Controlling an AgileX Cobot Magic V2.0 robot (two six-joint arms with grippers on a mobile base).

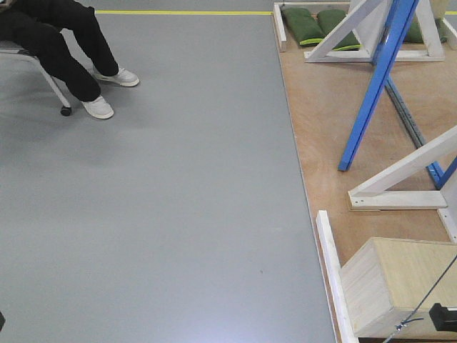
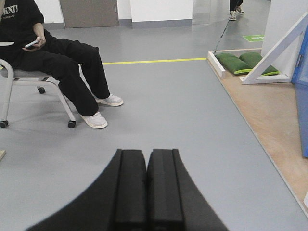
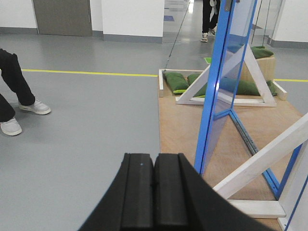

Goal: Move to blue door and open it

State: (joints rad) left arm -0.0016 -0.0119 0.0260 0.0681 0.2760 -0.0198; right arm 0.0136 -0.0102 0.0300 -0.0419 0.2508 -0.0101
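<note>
The blue door (image 3: 230, 72) stands upright on a wooden platform (image 3: 178, 125), ahead and to the right, seen nearly edge-on with its glossy panel reflecting the room. In the front view the blue door (image 1: 378, 78) shows as a slanted blue edge between white braces, and a strip of the blue door (image 2: 303, 110) shows at the right edge of the left wrist view. Its handle is not clearly visible. My left gripper (image 2: 147, 153) is shut and empty over grey floor. My right gripper (image 3: 154, 156) is also shut and empty, well short of the door.
A person (image 1: 50, 43) sits on a wheeled chair (image 2: 9, 82) at the left. White wooden braces (image 3: 260, 161) and green sandbags (image 1: 303, 25) sit on the platform (image 1: 321, 128). A pale wooden box (image 1: 396, 286) is near right. A yellow floor line (image 1: 178, 12) runs across ahead.
</note>
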